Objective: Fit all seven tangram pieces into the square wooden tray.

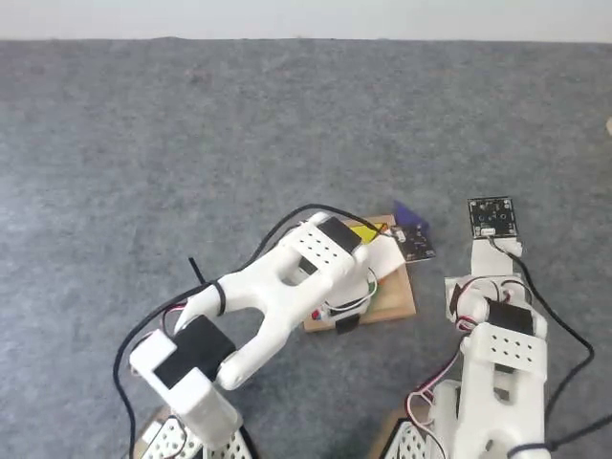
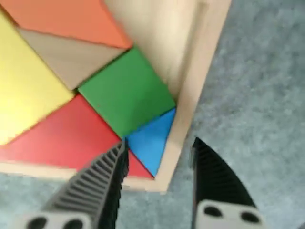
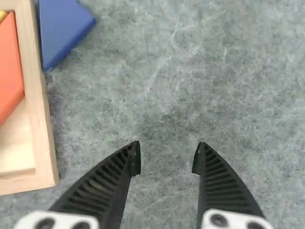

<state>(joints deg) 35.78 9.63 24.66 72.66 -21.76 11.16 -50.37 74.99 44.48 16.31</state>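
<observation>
The left tool (image 2: pixel 159 145), open and empty, straddles the tray (image 2: pixel 200 81) rim by the small blue triangle (image 2: pixel 150 140); the tray sits lower centre in the high view. The right tool (image 3: pixel 167 155) gapes empty over the desk (image 3: pixel 214 71). The dark blue piece (image 3: pixel 59 28) outside probably wants a centred grip. The left arm (image 1: pixel 287 277) hides most of the tray overhead.

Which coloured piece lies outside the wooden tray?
The dark blue piece, lying on the carpet beside the tray; the orange piece and the rest sit inside.

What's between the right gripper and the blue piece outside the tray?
Bare grey mat separates the right gripper from the blue piece, in the right wrist view.
</observation>
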